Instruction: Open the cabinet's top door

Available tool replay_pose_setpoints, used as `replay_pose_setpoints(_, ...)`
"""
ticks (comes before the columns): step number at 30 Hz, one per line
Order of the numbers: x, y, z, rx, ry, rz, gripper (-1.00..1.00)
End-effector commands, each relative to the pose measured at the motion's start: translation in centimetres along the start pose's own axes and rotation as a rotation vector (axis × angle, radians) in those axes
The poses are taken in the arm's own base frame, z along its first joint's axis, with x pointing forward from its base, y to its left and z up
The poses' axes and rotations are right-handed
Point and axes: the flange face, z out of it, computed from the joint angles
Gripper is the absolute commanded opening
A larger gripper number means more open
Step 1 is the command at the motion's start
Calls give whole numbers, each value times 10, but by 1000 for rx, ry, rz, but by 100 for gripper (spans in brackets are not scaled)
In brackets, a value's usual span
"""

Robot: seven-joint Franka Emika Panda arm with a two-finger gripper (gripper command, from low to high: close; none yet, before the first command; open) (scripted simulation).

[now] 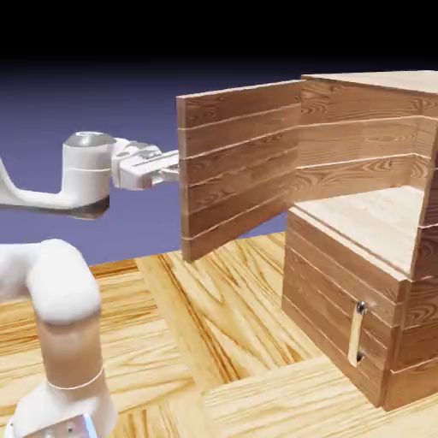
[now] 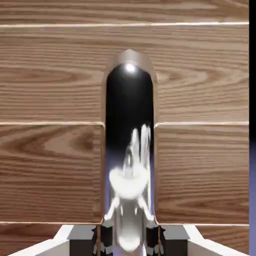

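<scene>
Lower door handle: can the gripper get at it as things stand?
Probably not right away: the gripper is shut on the top door's handle. The lower handle itself looks unobstructed.

White rounded arm (image 1: 53, 295), seemingly grey-capped.

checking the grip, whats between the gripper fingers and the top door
The top door's silver bar handle sits between the gripper fingers in the hand view, the top door planks right behind it.

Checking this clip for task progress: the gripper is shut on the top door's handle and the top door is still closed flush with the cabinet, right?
Not quite. The gripper is shut on the handle, but the exterior view shows the top door swung wide open from the cabinet.
</scene>
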Motion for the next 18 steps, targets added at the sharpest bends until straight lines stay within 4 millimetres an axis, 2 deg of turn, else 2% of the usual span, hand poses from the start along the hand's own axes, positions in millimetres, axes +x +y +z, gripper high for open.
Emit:
replay_pose_setpoints(1, -3, -3, -9, -20, 19, 0, -100)
replay_pose_setpoints(9, -30, -30, -75, -164, 164, 0, -100)
replay_pose_setpoints(17, -60, -60, -124, -287, 286, 0, -100)
replay_pose_setpoints(18, -60, -60, -124, -287, 286, 0, 100)
